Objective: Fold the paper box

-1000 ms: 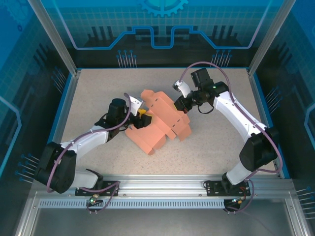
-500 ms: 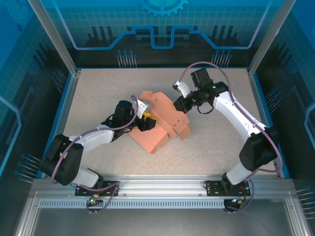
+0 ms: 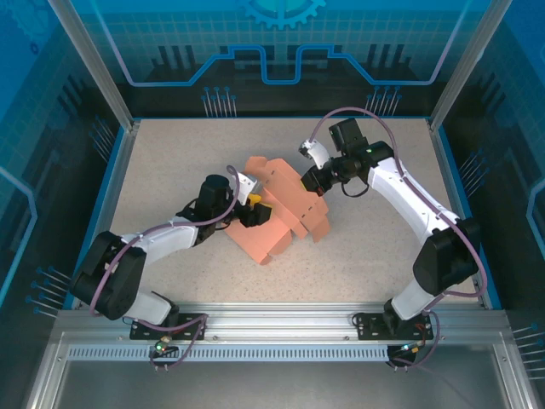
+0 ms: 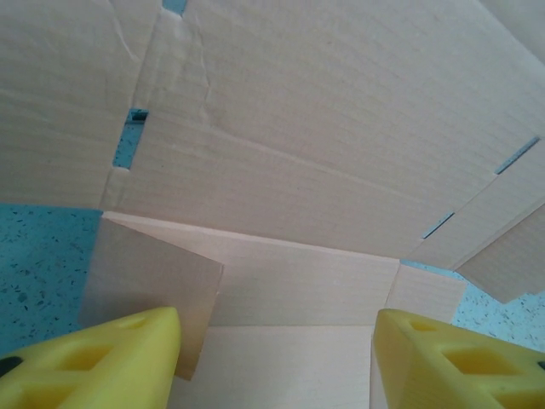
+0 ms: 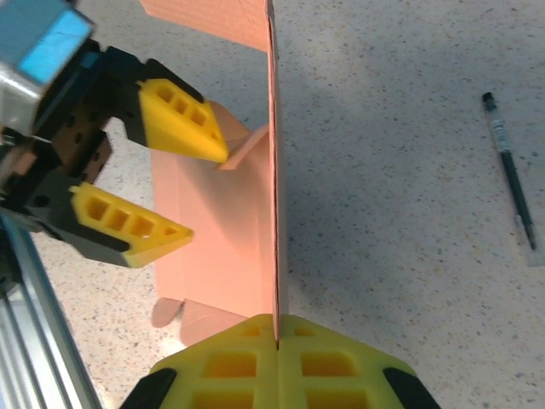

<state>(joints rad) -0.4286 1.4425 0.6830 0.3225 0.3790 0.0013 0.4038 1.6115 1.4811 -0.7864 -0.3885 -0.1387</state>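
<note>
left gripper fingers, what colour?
Yellow. The left gripper shows best in the right wrist view.

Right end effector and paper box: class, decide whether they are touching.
Touching. The right wrist view shows the right end effector shut on the paper box, pinching its upright edge.

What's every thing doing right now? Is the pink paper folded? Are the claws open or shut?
Salmon-pink cardboard paper box: partly folded, one panel upright, the rest on the speckled table.
Yellow-fingered left gripper: open, holding nothing.
Yellow-fingered right gripper: shut on the upright panel's edge.
Thin dark pen: lying flat, apart from the box.
</note>
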